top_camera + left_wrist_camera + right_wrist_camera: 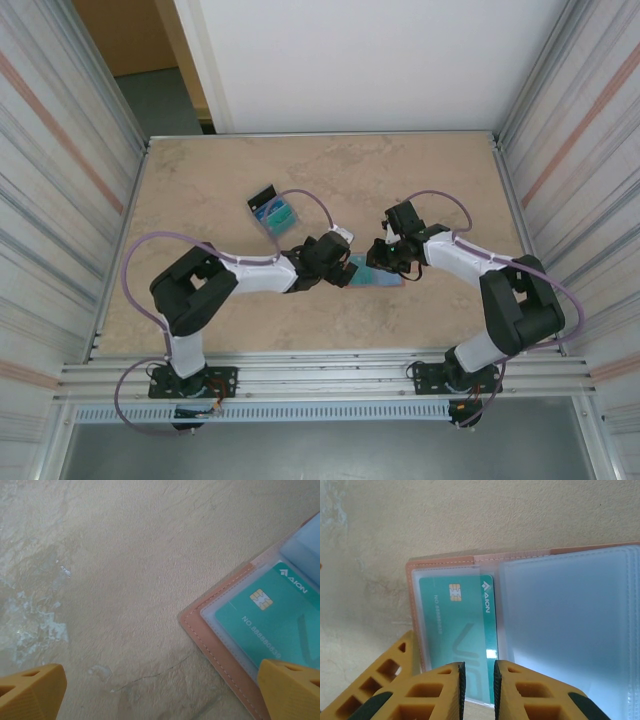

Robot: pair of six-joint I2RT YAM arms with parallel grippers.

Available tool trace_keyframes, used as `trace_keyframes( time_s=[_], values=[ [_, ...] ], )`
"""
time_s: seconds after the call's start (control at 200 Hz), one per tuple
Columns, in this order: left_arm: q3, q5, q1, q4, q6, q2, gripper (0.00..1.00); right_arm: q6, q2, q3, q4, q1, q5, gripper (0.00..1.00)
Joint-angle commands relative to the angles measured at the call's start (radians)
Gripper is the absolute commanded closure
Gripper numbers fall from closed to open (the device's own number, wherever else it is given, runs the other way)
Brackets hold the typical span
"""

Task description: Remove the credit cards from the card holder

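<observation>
The salmon-pink card holder (393, 281) lies open on the table between my two grippers. In the left wrist view its stitched pink border (220, 650) frames a clear sleeve with a teal credit card (270, 615) in it. My left gripper (162, 690) is wide open over bare table, its right finger (292, 687) above the holder's corner. My right gripper (479, 672) hovers at the near end of the same teal card (465, 615); its jaws stand a narrow gap apart and the flat card shows between them. The clear sleeves (570, 630) beside the card look empty.
A small card case (273, 210), black and teal-blue, lies on the table behind the left arm. Metal walls (120, 190) close in the marbled tabletop (200, 180) on the left and right.
</observation>
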Motion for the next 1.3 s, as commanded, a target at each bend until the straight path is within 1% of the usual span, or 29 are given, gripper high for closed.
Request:
trace_keyframes(
  time_s=[0.0,0.706,1.052,1.298],
  values=[
    [-0.013,-0.018,-0.004,0.006,-0.010,-0.044,0.01,0.008,0.014,0.007,0.004,-0.010,-0.014,0.77],
    [0.015,-0.019,-0.004,-0.033,-0.006,0.035,0.01,0.004,0.051,0.016,0.020,-0.011,-0.034,0.76],
    [0.015,-0.019,-0.004,-0.046,-0.006,0.040,0.01,0.001,0.086,0.028,0.030,-0.002,-0.036,0.73],
    [0.015,-0.020,-0.003,-0.052,-0.007,0.043,0.01,-0.007,0.098,0.048,0.021,0.023,-0.016,0.73]
  ],
)
